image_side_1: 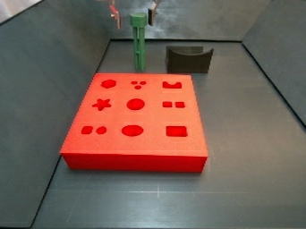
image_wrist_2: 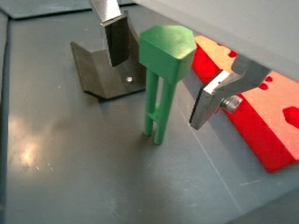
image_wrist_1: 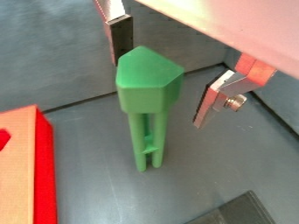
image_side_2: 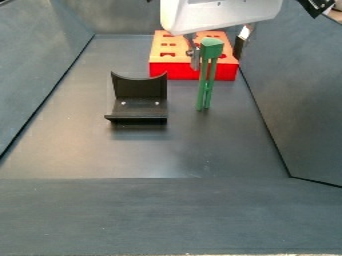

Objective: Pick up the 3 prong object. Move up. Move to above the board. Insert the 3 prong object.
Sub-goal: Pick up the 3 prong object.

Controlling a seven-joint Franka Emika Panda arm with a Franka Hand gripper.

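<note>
1. Peg [image_side_1: 140, 45] is standing upright on the dark floor, off the board [image_side_1: 134, 125], just past its far edge at about 12 o'clock in that side view.
2. In a side view the peg [image_side_2: 206, 75] is sitting at 3 o'clock of the grey block [image_side_2: 135, 99], with the board [image_side_2: 167, 52] behind it at 11 o'clock.
3. Gripper [image_wrist_1: 162, 72] is sitting around the peg's head [image_wrist_1: 147, 80], jaws spread, one finger [image_wrist_1: 121, 37] on each side with the other finger [image_wrist_1: 214, 98] clear of the green; a gap is showing on both sides, so nothing is being grasped.
4. Same in a wrist view: gripper [image_wrist_2: 160, 72] is straddling the peg [image_wrist_2: 160, 83], fingers [image_wrist_2: 209, 101] not touching it.
5. Peg prongs are resting on the floor in both wrist views.
6. Board [image_wrist_2: 260, 109] is lying just beside the peg; the block [image_wrist_2: 107, 73] is standing on the opposite side.
7. Board cutouts are showing empty in a side view.
</note>
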